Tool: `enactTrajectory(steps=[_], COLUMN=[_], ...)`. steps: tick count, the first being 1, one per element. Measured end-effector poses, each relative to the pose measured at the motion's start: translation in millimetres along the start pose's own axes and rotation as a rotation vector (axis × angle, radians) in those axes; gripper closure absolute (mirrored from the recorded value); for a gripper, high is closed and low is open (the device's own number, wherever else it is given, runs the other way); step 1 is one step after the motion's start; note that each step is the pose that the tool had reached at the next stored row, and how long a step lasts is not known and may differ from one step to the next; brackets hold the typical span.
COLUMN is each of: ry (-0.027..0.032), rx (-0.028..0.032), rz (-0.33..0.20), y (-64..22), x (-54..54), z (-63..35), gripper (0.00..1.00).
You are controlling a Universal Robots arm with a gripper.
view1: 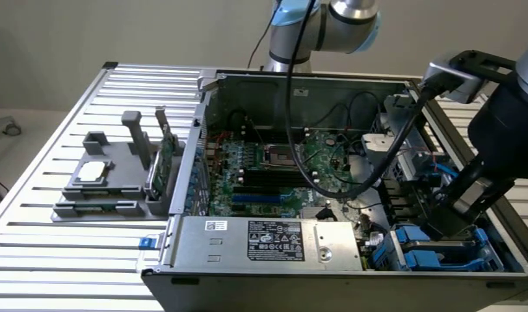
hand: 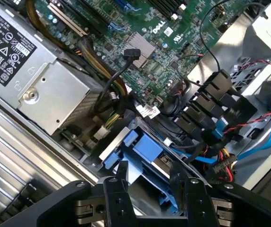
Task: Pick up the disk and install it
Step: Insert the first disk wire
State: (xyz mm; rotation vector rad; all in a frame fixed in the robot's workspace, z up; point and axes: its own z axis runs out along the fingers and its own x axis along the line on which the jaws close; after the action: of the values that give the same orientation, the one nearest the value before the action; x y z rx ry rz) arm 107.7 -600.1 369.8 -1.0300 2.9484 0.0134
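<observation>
The gripper [view1: 450, 224] is reaching down into the open computer case [view1: 333, 278], at the case's near corner on the exterior view's right, where the drive bay is sitting beside the power supply [view1: 264, 239]. Its jaws are standing wide apart, straddling the disk [hand: 147, 150], whose bright blue carrier is lying in the bay's mouth. I am judging that spread to be matching the carrier's width, though I cannot tell whether the jaws are pressing on it. The disk is sitting low in that corner, so the installing step is looking well along rather than finished. Black cable connectors [hand: 206, 101] are crowding just beside the bay, toward the motherboard [view1: 273, 162], which is probably why the gripper is coming in from above. The case is resting on the slatted worktop [view1: 47, 253], close to its near edge.
</observation>
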Motion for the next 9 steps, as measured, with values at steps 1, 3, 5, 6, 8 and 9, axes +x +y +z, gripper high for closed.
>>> enactTrajectory(steps=[1,3,5,6,8,9], ry=[0.0,-0.0001,-0.0002,-0.0003,-0.0003,-0.0004], rx=[0.0004,0.0012,0.0019,0.0022,0.003,0.0034], rz=[0.018,0.054,0.091,0.11,0.145,0.163], y=[0.0,0.0,0.0,0.0,0.0,0.0], x=[0.0,0.1,0.1,0.1,0.1,0.1], z=[0.6,1.8,3.0,3.6,4.5,5.0], gripper=[0.52,0.52,0.54,0.61,0.61,0.61])
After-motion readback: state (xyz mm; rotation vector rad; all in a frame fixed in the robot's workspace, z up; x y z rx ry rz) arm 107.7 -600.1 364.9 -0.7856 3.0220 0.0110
